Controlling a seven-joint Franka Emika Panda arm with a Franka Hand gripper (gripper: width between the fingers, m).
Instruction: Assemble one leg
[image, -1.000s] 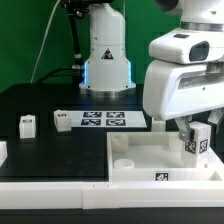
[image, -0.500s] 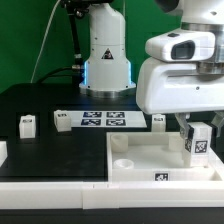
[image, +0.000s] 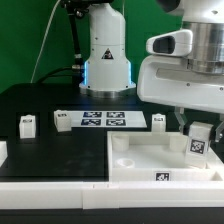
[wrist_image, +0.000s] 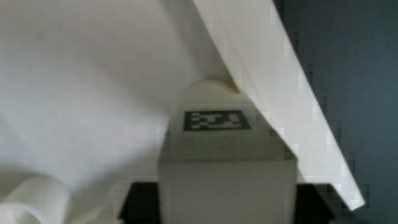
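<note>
My gripper (image: 197, 128) is shut on a white leg (image: 198, 142) with a black-and-white tag, held upright over the near right corner of the large white square panel (image: 150, 155). In the wrist view the leg (wrist_image: 224, 150) fills the middle between my dark fingers (wrist_image: 146, 205), its tagged top toward the panel's raised edge (wrist_image: 267, 90). Whether the leg's lower end touches the panel I cannot tell. Three more legs lie on the black table: one (image: 27, 123) at the exterior view's left, one (image: 62, 120) beside the marker board, one (image: 158, 121) behind the panel.
The marker board (image: 104, 119) lies on the table behind the panel. The robot base (image: 106, 55) stands at the back. A white block (image: 2, 150) shows at the exterior view's left edge. The panel carries a tag (image: 158, 178) on its front edge.
My gripper has closed on the leg over the panel's corner. The leg behind the panel now shows fully.
</note>
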